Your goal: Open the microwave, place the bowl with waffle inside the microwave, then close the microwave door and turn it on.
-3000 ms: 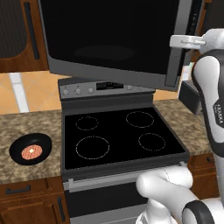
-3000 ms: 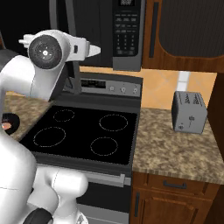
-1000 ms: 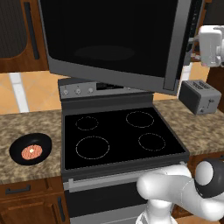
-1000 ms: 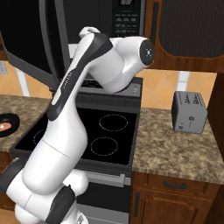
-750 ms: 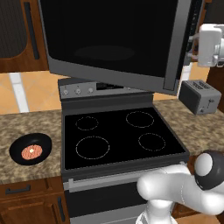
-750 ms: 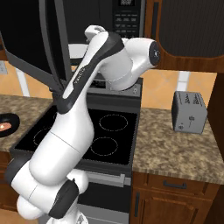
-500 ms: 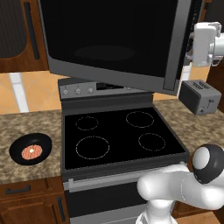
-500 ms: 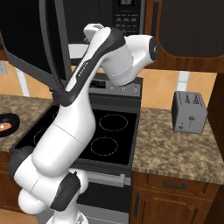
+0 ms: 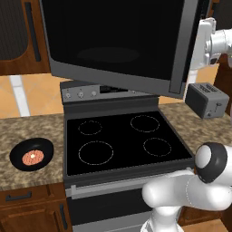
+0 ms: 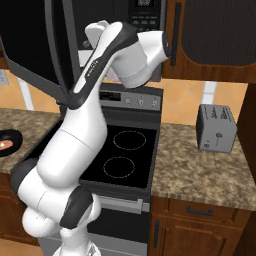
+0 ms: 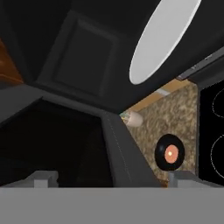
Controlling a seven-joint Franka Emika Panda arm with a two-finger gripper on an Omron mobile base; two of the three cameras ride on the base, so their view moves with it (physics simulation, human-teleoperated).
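Beside stove [image 9: 122, 140], bowl [image 9: 31, 154], counter edge near

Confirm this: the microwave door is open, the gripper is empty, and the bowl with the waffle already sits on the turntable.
One point is wrong. The bowl with the waffle is not on the turntable; it sits on the counter left of the stove, as the left base view shows. The rest holds: the microwave door is open and the gripper is empty.

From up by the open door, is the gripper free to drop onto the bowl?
Probably yes: the bowl sits on the counter left of the stove, and the microwave door hangs well above it.
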